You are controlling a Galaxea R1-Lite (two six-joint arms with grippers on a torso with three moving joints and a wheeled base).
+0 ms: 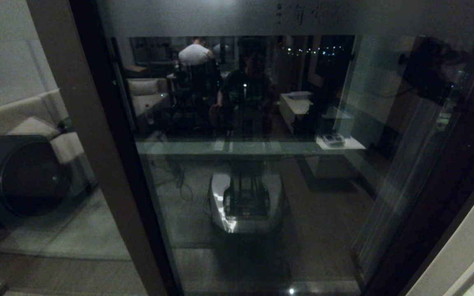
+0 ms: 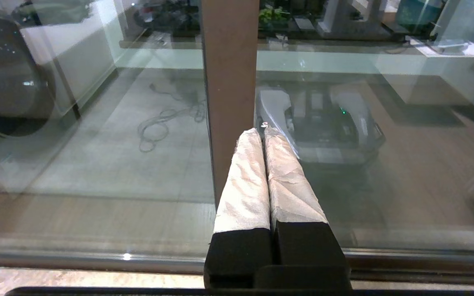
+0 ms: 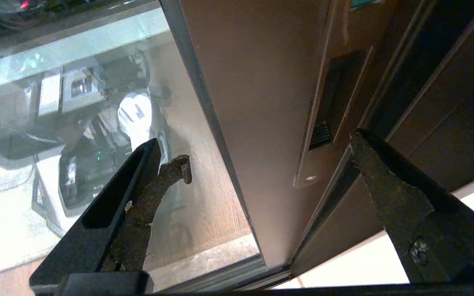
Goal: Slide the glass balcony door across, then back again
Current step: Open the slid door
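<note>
The glass balcony door (image 1: 261, 185) fills the head view, with a frosted top band bearing characters (image 1: 298, 16) and dark brown stiles to its left (image 1: 97, 164) and right (image 1: 447, 172). Neither gripper shows in that view. In the right wrist view my right gripper (image 3: 270, 151) is open, a short way off the door's brown stile (image 3: 261, 102). Its black fingers (image 3: 138, 197) straddle the view of the narrow recessed black handle (image 3: 335, 98). My left gripper (image 2: 263, 130) is shut on nothing, its white-wrapped fingers (image 2: 245, 181) pointing at a brown stile (image 2: 228, 82) low down.
A washing machine with a round door (image 1: 23, 176) stands behind the left glass. The robot's own reflection (image 1: 245, 201) shows in the pane. The dark door jamb (image 3: 426, 82) and a pale wall (image 1: 459, 246) lie to the right. The floor track (image 3: 220, 271) runs below the door.
</note>
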